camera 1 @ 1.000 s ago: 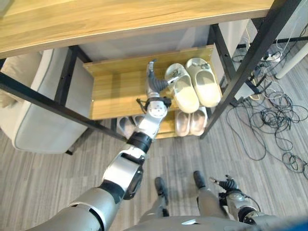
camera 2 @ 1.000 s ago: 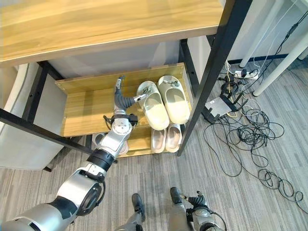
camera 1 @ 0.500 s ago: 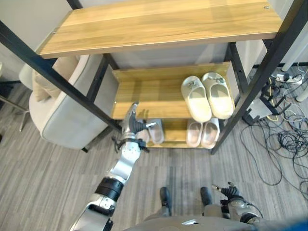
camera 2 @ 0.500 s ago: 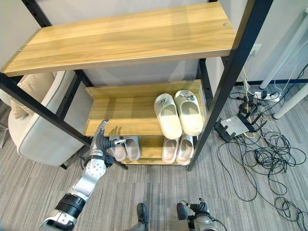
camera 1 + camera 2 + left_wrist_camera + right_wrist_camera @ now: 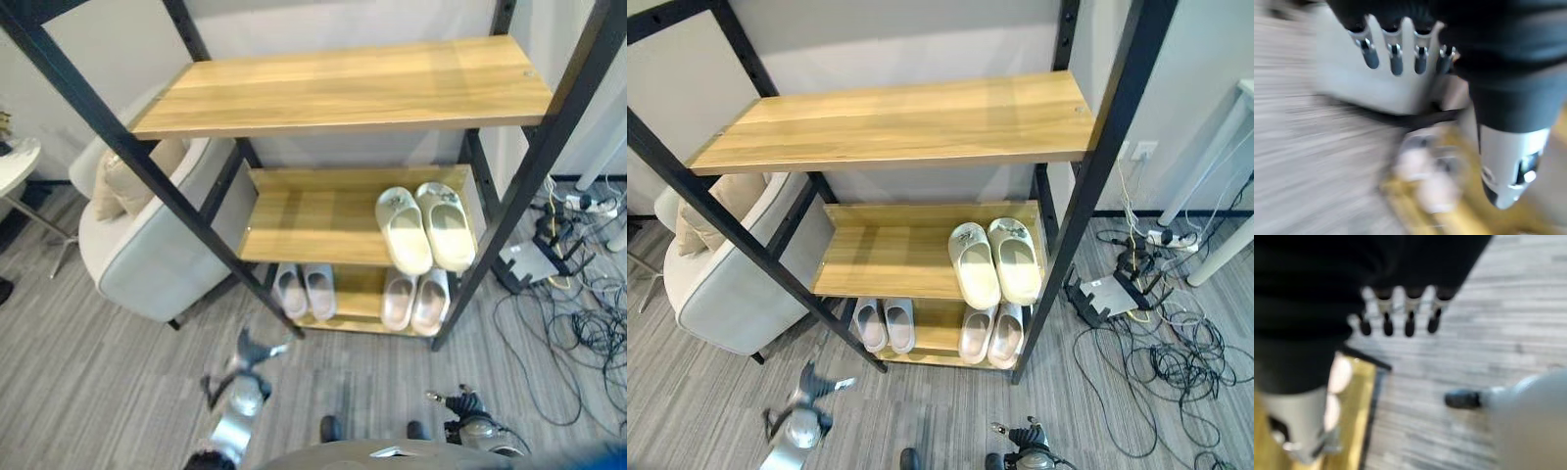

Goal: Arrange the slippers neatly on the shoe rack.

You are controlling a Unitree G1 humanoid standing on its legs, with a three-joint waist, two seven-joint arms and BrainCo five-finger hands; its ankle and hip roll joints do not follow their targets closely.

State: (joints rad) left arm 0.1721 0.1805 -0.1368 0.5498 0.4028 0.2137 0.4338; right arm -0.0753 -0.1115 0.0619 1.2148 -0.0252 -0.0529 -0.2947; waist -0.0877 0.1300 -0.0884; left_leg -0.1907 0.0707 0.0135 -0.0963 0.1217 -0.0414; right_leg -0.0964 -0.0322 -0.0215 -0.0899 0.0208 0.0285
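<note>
- Slippers sit in three pairs in the left eye view: the cream pair [image 5: 423,227] at the right end of the middle shelf [image 5: 313,211], the grey pair [image 5: 304,291] and the pink pair [image 5: 415,300] side by side on the bottom shelf. All three look paired and squared to the shoe rack [image 5: 345,176], so the arranging seems done or nearly so. As I judge it, doing this step well means drawing the arm clear without brushing the rack's black front post, then checking that each pair sits parallel.
- Left hand [image 5: 251,351] hangs low over the grey floor in front of the rack, apart from every slipper and touching nothing.
- Right eye view gives the same layout; the right hand [image 5: 1021,434] shows at the bottom edge, low by the floor, idle.
- Left wrist view: the left hand's fingers [image 5: 1396,54] are straight and spread, the thumb apart, nothing between them. Beyond them lie the pale armchair [image 5: 1361,88] and slippers on the bottom shelf, too smeared to tell which pair.
- Right wrist view: the right hand's fingers [image 5: 1409,313] hang straight and loose, empty, over the striped floor with the rack's wooden edge beside it.
</note>
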